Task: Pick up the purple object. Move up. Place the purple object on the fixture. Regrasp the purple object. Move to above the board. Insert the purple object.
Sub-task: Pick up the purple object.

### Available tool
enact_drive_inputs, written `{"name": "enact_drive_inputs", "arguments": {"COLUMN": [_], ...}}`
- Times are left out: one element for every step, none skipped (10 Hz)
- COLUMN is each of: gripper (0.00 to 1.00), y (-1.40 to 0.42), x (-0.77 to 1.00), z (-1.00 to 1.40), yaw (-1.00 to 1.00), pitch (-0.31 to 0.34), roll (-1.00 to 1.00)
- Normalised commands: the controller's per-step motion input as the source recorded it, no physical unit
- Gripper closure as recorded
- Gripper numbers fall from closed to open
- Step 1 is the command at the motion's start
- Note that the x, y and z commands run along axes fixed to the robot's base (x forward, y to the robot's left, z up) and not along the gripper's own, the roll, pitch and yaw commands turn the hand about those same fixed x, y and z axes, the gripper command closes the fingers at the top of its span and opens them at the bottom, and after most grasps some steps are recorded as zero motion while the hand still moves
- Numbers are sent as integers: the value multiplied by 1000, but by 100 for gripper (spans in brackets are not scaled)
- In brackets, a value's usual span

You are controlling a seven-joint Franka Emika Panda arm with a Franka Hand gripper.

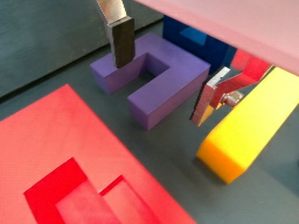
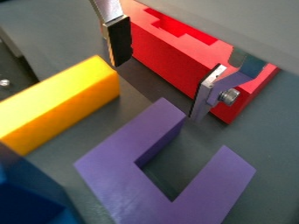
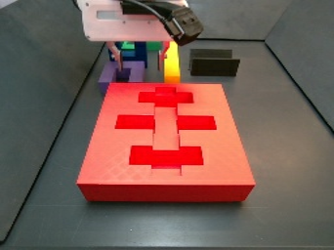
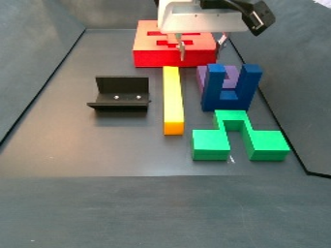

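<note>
In a wrist view you see the purple object (image 1: 155,80) lying flat on the dark floor (image 1: 47,52), a matte U-shaped block whose two thick prongs run toward the red board (image 1: 82,166). The pincer (image 1: 163,74) hangs released above it: one silver finger (image 1: 121,42) is over one prong, the other finger (image 1: 211,94) is just outside the second prong, beside the yellow bar (image 1: 247,122). The pads do not touch the plastic. A blue block (image 1: 187,37) is half hidden behind the purple one.

In a wrist view from the opposite side, the purple object (image 2: 163,171) fills the foreground, its slot opening toward the board (image 2: 176,51). The pincer (image 2: 163,74) is spread wide with nothing between its plates. The yellow bar (image 2: 56,101) lies alongside.

In a side view, you only catch a sliver of the purple object (image 3: 112,71) behind the board (image 3: 163,137), under the arm; the pincer's fingers show below the white wrist housing (image 3: 124,21). The fixture (image 3: 214,63) stands well apart on the floor.

In a side view from the far end, the purple object (image 4: 210,85) is mostly screened by the blue block (image 4: 233,85). The pincer (image 4: 203,53) hovers above it. The fixture (image 4: 119,94) sits to the left of the yellow bar (image 4: 172,97), and a green block (image 4: 235,136) lies nearest you.
</note>
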Motion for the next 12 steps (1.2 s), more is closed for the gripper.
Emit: {"name": "enact_drive_inputs", "arguments": {"gripper": [0,0,0,0,0,0,0,0,0,0,0,0], "y": [-131,-51,0,0,0,0,0,0,0,66,134,126], "x": [-169,-71,0,0,0,0,-71,-106,-69,-43,-46,-80], "z": [-234,-143,-114,-200,-331,-446,-277,-137,-209,-234,-203,-206], "yaw": [0,0,0,-3,-49,-51,0,0,0,0,0,-17], "pitch": [26,0,0,13,20,6,7,0,0,0,16,16], "roll": [23,0,0,14,36,29,0,0,0,0,0,0]}}
